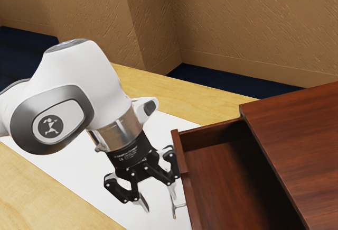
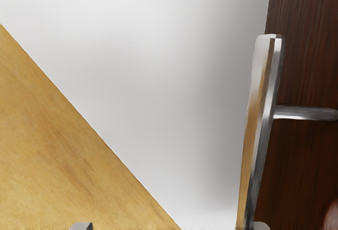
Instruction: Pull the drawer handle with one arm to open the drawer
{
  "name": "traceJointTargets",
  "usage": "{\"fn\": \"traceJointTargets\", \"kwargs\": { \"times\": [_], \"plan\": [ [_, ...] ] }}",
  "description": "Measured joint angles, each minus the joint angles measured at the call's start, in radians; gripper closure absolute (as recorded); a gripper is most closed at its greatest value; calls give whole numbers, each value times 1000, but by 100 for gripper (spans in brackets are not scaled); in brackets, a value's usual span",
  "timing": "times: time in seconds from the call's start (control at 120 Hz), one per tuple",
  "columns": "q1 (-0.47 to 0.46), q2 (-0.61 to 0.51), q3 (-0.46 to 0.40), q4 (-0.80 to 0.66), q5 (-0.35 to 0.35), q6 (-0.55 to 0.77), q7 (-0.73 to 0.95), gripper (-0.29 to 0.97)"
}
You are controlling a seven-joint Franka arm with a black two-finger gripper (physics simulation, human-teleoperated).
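A dark wood drawer (image 1: 227,182) stands pulled out of its cabinet (image 1: 301,145) toward the exterior view's left, its inside showing. A slim metal handle (image 1: 180,207) sticks out from the drawer front (image 1: 180,158). My black gripper (image 1: 158,204) hangs just in front of that panel, pointing down, open. Its finger nearer the drawer lies right beside the handle. In the wrist view the handle bar (image 2: 261,124) runs along the drawer front (image 2: 309,55), close to one fingertip (image 2: 254,226), while the other fingertip sits far from it.
Under my hand a white mat (image 1: 79,172) covers part of the light wooden table (image 1: 31,198). Tan walls and a dark blue floor lie beyond the table's far edge. The cabinet bounds the exterior view's right.
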Motion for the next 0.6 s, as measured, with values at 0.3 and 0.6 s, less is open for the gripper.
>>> {"fn": "traceJointTargets", "kwargs": {
  "times": [0.3, 0.6],
  "plan": [
    [0, -22, 16, -9, 3, -28, -3, 34],
    [0, -33, 31, -8, 11, -64, 11, 33]
  ]
}}
